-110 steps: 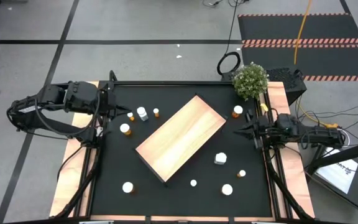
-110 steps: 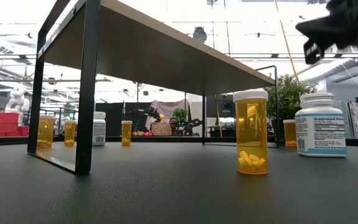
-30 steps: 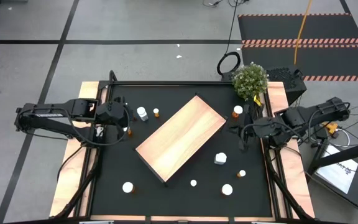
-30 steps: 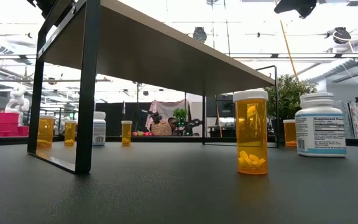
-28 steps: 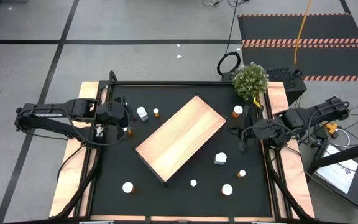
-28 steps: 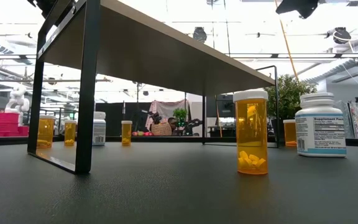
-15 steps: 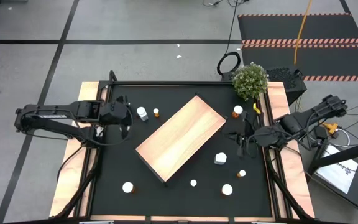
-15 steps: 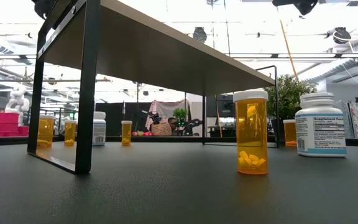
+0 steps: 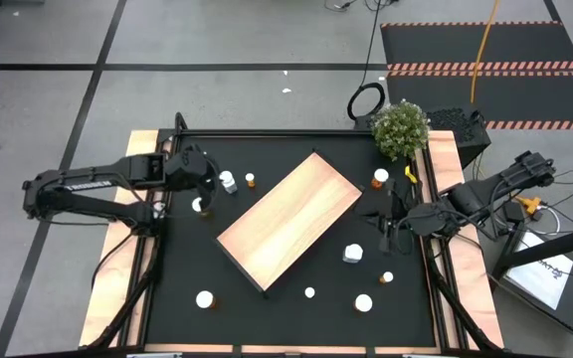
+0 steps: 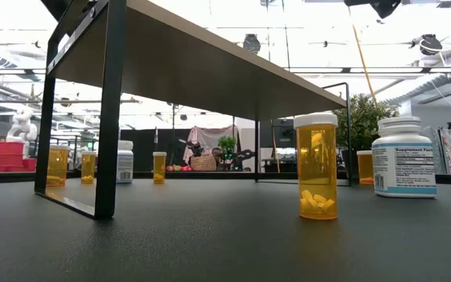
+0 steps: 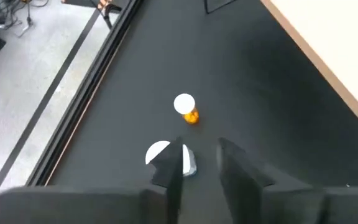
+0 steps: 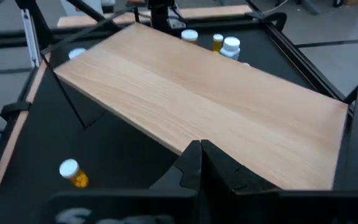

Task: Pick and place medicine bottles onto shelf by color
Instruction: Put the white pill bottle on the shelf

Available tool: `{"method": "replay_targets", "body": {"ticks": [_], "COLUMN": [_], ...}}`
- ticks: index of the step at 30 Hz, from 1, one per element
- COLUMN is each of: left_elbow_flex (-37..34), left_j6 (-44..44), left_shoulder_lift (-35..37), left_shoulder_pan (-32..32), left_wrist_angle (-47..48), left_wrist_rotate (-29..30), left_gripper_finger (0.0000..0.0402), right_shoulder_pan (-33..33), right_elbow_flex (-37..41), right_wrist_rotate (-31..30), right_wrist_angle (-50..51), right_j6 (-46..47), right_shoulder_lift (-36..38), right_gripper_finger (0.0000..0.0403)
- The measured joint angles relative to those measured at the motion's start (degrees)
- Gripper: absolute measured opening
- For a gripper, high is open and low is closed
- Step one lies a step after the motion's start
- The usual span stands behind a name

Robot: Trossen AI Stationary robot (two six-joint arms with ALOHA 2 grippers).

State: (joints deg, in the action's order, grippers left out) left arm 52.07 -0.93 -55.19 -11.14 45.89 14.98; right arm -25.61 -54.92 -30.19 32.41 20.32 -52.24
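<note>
Two arms are seen at work over the black mat, and nothing has been set on the shelf [image 9: 288, 221] yet, its pale top bare in the middle of the table. The left gripper [image 11: 199, 163] is held above the far-left cluster of medicine bottles, its jaws parted only narrowly and empty, with a white bottle [image 11: 168, 156] just beneath one finger and an orange bottle [image 11: 186, 109] a little beyond it. That narrow gap is judged the main risk: if a descent is made before the jaws are spread wider, the white bottle could be struck on its cap and toppled or pushed into its orange neighbour. The right gripper [image 12: 200, 163] is pressed fully shut, carrying nothing, and is aimed at the shelf's near edge from the right side. Until it is opened, no pickup can be made there, and a forward move might knock the shelf frame. Around the shelf the remaining bottles are scattered, none sorted by colour so far.
</note>
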Motion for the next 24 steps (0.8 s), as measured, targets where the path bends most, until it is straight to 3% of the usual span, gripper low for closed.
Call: {"method": "replay_targets", "body": {"ticks": [5,10,24], "left_elbow_flex": [0.00,0.00,0.00], "left_j6": [-1.47,-3.16,-3.31], "left_shoulder_lift": [-2.64,-6.78,-10.39], "left_shoulder_pan": [-0.68,-1.26,-0.78], "left_wrist_angle": [-0.49,-2.65,-2.73], "left_wrist_rotate": [0.04,0.09,0.41], "left_gripper_finger": [0.0175,0.0207,0.0223], "right_shoulder_pan": [0.00,0.00,0.00], "right_elbow_flex": [1.66,1.97,1.97], "right_wrist_rotate": [0.14,0.15,0.11], "right_wrist_angle": [-4.94,-6.26,-6.10], "right_j6": [-2.17,-3.48,-4.93], "right_shoulder_lift": [-0.06,-0.07,-0.07], "right_gripper_finger": [0.0000,0.0000,0.0000]}}
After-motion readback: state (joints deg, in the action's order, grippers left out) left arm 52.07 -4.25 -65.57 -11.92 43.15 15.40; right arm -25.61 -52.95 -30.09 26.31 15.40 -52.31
